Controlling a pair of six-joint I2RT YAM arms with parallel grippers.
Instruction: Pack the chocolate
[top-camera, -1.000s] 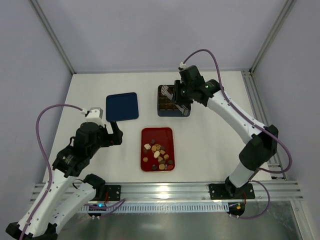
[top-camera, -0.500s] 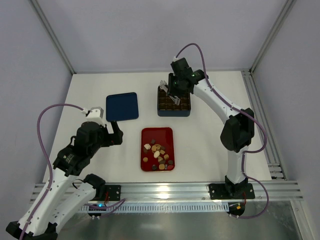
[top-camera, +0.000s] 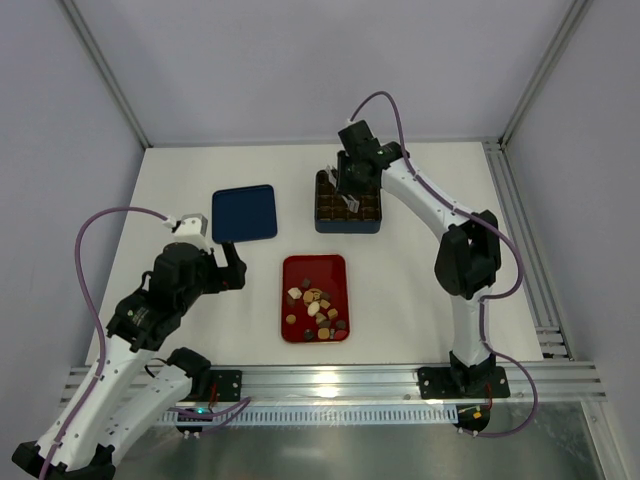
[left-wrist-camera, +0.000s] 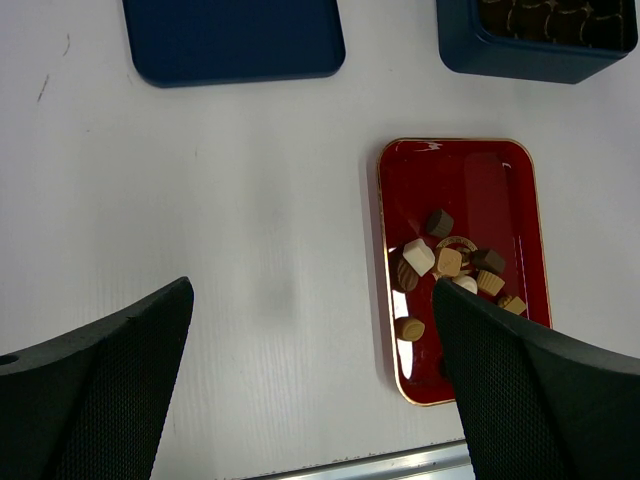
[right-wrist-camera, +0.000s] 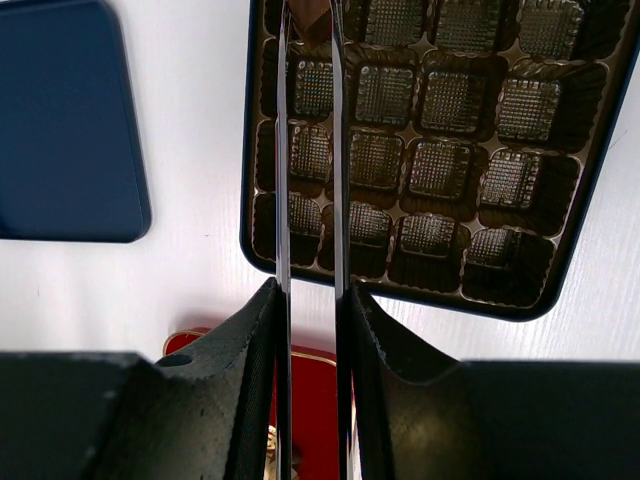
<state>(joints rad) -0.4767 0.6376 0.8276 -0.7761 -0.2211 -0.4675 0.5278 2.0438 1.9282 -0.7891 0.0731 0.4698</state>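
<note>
Several chocolate pieces (top-camera: 318, 308), brown, tan and cream, lie in the near half of the red tray (top-camera: 315, 270); they also show in the left wrist view (left-wrist-camera: 450, 265). The dark blue box (top-camera: 348, 228) with its brown grid insert stands behind the tray. My right gripper (top-camera: 345, 190) has long thin metal blades and hovers over the box's back left corner. In the right wrist view the blades (right-wrist-camera: 310, 40) stand close together with a small brown piece (right-wrist-camera: 312, 12) between their tips. My left gripper (left-wrist-camera: 312, 290) is open and empty over bare table left of the tray.
A flat dark blue lid (top-camera: 244, 212) lies on the table left of the box, behind my left gripper (top-camera: 232, 265). The box's cells (right-wrist-camera: 440, 165) look empty in the right wrist view. An aluminium rail (top-camera: 330, 380) runs along the near edge.
My right gripper has come down lower over the box's back left corner. The left arm has not moved.
</note>
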